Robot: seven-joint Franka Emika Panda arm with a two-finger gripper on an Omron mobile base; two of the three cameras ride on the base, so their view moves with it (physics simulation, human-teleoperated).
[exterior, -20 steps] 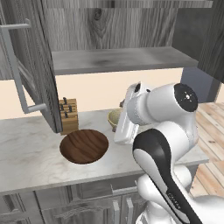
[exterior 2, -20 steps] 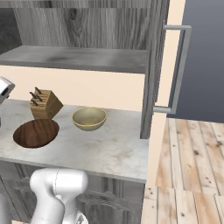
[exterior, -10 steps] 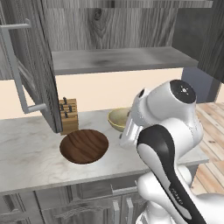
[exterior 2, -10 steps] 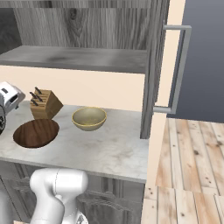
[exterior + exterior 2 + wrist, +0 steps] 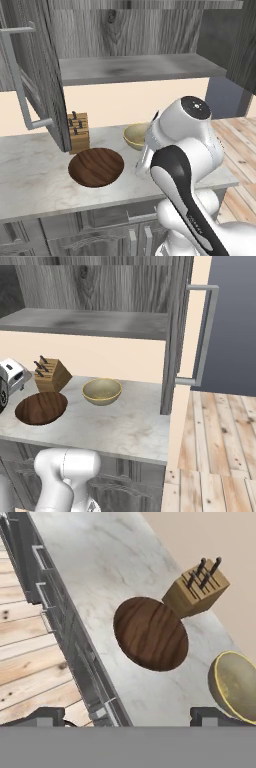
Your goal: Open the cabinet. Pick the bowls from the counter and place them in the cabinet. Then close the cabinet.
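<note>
Two bowls sit on the counter (image 5: 35, 175) below the open cabinet (image 5: 135, 67): the wide dark brown wooden bowl (image 5: 96, 166) lies just in front of a knife block (image 5: 78, 132), and the deeper beige bowl (image 5: 137, 136) stands apart to its right. Both cabinet doors are swung wide, baring the shelf. The gripper (image 5: 128, 716) hangs above the counter's front edge, jaws spread wide and holding nothing.

Two base views: we look forward and down, from left and right, sharing the counter (image 5: 35, 170). Hand view: close above it.
</note>
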